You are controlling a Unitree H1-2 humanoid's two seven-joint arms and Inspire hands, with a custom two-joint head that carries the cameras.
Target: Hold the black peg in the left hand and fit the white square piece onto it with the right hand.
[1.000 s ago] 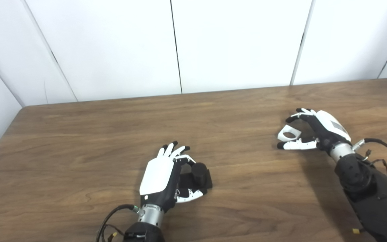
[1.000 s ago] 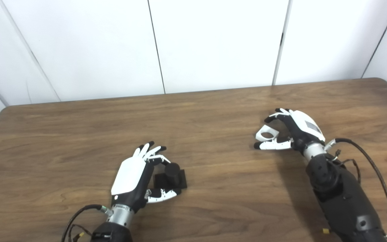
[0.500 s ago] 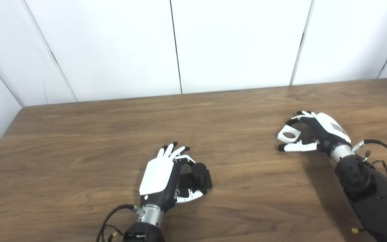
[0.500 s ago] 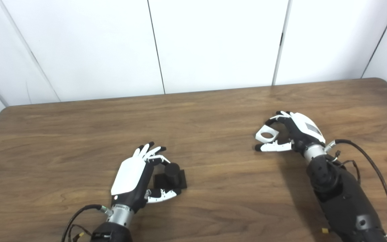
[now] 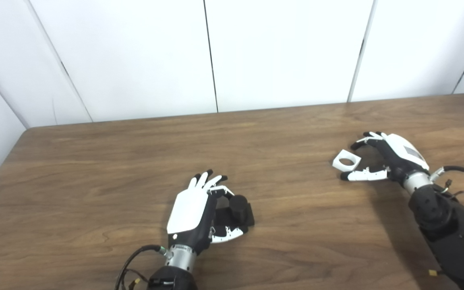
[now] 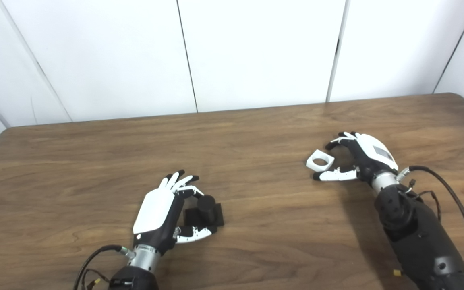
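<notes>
The black peg (image 5: 238, 209), a short cylinder on a square base, stands on the wooden table (image 5: 115, 161) near the front. My left hand (image 5: 191, 209) is cupped against its left side. A curled finger touches the cylinder and the thumb lies along the base's near edge. The white square piece (image 5: 346, 159) with a round hole lies flat on the table at the right. My right hand (image 5: 389, 159) is open just to its right. Its fingertips are apart from the piece, and the thumb stretches out below it.
White wall panels (image 5: 280, 52) stand behind the table's far edge. The table's left edge runs diagonally at the far left. Cables trail from both wrists near the bottom of the picture.
The white piece lay flat on the table between the right hand's open finger and thumb. The hand drew back to the right, and the piece still lies flat. Left hand and peg are still.
</notes>
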